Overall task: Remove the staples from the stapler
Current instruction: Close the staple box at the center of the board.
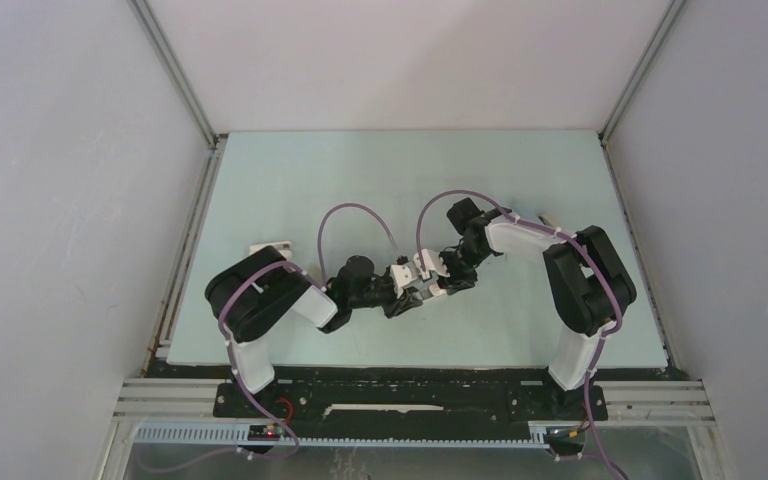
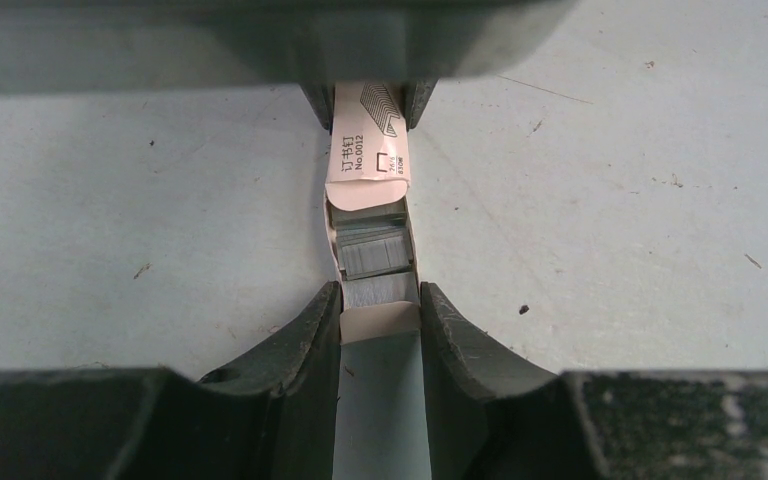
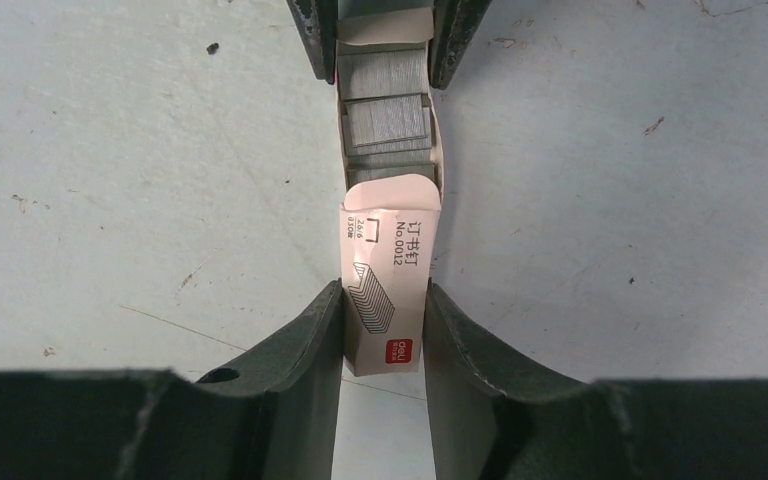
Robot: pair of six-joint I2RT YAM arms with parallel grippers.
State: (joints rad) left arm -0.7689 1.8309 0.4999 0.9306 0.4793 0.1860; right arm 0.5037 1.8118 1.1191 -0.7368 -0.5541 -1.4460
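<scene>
Left wrist — pincer (image 2: pixel 381 312) clamps box (image 2: pixel 368 150).

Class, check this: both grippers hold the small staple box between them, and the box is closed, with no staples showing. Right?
No. The left gripper and right gripper do hold the staple box between them, but it is slid open: grey staples show inside it, clear in the left wrist view.
</scene>
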